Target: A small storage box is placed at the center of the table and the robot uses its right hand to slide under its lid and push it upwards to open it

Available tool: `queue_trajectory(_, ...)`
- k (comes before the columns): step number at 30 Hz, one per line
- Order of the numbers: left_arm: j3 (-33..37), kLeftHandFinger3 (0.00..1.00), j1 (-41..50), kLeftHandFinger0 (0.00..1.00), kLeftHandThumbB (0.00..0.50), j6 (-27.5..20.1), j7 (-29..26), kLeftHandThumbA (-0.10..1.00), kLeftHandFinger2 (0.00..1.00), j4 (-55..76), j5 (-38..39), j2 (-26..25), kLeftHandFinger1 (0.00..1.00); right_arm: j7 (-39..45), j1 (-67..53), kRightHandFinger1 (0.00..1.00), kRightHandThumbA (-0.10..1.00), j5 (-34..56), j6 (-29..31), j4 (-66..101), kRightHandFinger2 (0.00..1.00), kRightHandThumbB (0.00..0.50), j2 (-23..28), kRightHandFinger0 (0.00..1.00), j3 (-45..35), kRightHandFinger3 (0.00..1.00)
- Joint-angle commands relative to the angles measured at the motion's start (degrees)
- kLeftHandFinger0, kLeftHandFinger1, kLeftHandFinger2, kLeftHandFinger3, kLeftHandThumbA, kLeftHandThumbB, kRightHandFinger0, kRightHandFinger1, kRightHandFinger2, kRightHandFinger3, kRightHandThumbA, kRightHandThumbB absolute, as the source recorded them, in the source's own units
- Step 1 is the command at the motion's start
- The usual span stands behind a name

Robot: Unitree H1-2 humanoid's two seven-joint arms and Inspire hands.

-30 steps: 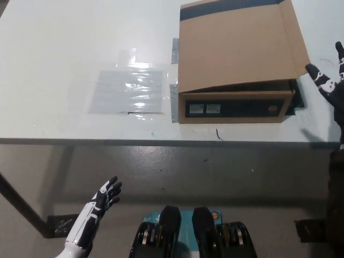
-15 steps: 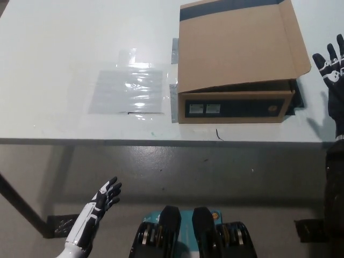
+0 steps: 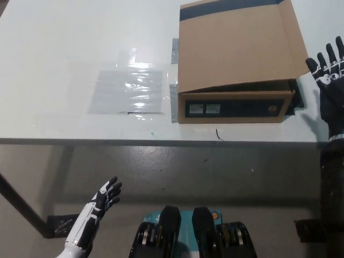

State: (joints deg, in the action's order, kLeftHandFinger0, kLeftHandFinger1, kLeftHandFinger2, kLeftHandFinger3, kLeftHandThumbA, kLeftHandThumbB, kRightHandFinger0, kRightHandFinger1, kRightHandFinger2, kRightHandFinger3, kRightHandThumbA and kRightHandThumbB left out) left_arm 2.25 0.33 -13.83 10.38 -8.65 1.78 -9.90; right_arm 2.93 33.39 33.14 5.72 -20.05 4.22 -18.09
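here the right hand (image 3: 329,75) hovers just right of the storage box (image 3: 236,62), fingers spread; left hand (image 3: 103,200) rests open, well below-left of it.

Lab: taped white table (image 3: 64,48) (concrete floor (image 3: 177,172))

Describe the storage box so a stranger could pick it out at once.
On the white table, look toward the right side, beside the clear plastic sheet. The storage box is brown cardboard with a dark front panel; it is the only raised object, its lid slightly lifted.
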Motion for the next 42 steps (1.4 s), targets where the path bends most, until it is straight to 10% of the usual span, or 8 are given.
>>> queue_trajectory(1, -0.31, 1.0, -0.57, 1.0, 0.296, -2.46, 0.84, 1.0, 1.0, 0.12, 1.0, -0.7, 1.0, 2.59, 3.82, 1.0, 1.0, 2.08, 0.75, 0.57, 1.0, 0.265, -0.58, 1.0, -0.13, 1.0)
queue_trajectory(42, -0.39, 1.0, -0.71, 1.0, 0.323, -2.21, 1.0, 1.0, 1.0, 0.15, 1.35, -0.67, 1.0, 0.36, 10.9, 1.0, 1.0, 11.48, -9.38, 6.44, 1.0, 0.3, -10.75, 1.0, 0.04, 1.0)
